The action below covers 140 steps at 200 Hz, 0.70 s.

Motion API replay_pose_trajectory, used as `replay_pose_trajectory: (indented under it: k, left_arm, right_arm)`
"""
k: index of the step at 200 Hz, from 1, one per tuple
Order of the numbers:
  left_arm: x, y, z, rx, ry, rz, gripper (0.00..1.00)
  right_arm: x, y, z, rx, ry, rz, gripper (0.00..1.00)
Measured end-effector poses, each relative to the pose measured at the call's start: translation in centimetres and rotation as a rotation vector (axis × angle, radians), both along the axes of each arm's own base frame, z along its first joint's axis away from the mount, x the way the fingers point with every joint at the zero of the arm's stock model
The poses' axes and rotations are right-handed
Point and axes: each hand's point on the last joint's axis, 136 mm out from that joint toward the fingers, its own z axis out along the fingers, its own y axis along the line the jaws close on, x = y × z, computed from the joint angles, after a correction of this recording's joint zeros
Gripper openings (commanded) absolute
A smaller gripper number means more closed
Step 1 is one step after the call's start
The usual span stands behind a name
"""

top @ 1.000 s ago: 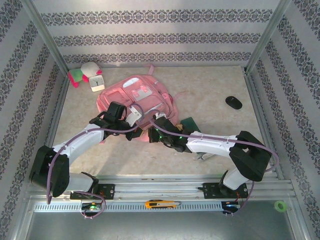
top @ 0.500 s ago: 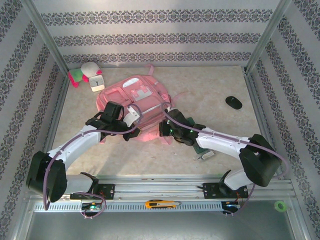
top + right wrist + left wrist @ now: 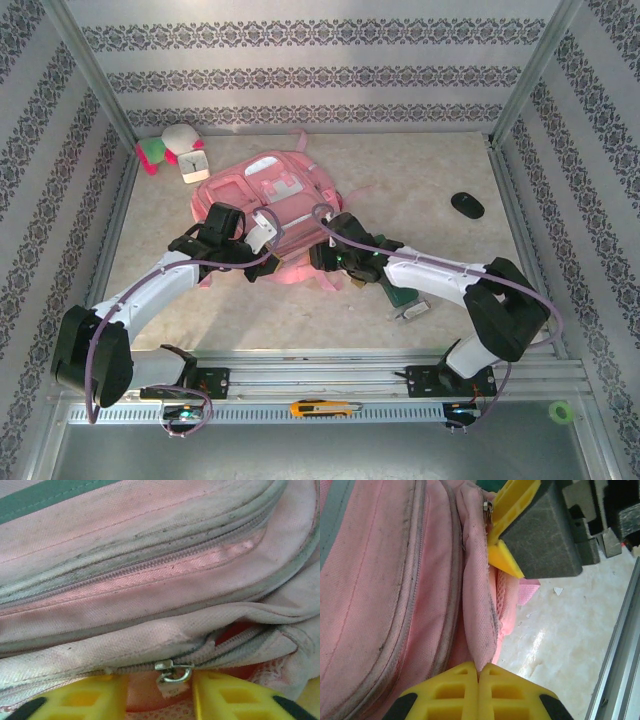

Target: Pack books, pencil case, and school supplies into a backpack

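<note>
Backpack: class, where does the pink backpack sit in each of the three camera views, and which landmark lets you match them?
Top external: the backpack lies left of centre on the table.
Left wrist: the backpack covers the left half; the left fingers pinch its edge at bottom centre.
Right wrist: the backpack spans the picture, zips running across.
Shared landmark: the metal zipper pull between the right fingers, also at top centre of the left wrist view.

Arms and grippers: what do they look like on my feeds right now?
The left arm and right arm have white links, bulky black joints and a loose purple cable. The left gripper and right gripper have black bodies and yellow, grid-recessed fingertips.
</note>
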Motion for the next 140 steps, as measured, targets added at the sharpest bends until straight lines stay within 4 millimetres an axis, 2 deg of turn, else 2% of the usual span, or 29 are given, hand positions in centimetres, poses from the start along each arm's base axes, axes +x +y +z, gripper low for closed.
replay_pose_trajectory:
  k: [18,35,76,103,117,134,140]
  left_arm:
    - [0.0,0.1,0.1,0.002,-0.006,0.003,0.0]
    - [0.1,0.3,0.3,0.014,-0.022,0.007,0.0]
    - [0.9,1.0,1.1,0.088,-0.098,-0.012,0.0]
    - [1.0,1.9,1.2,0.157,-0.136,-0.019,0.0]
    - [0.6,2.4,1.1,0.189,-0.137,-0.023,0.09]
    - [-0.3,2.9,0.9,0.215,-0.132,-0.046,0.35]
    - [-0.6,3.0,1.0,0.219,-0.134,-0.055,0.41]
  right_arm:
    - [0.5,-0.6,-0.3,-0.044,-0.014,-0.009,0.07]
    - [0.8,-1.2,-0.2,-0.058,-0.021,-0.018,0.0]
    - [1.5,-3.1,1.8,0.012,-0.015,0.026,0.0]
    - [0.8,-2.5,2.3,0.094,0.021,0.134,0.0]
    - [-0.1,-1.8,1.8,0.122,0.052,0.189,0.0]
    - [-1.1,-0.9,1.1,0.138,0.089,0.238,0.0]
    - [-1.5,-0.6,0.7,0.137,0.103,0.251,0.0]
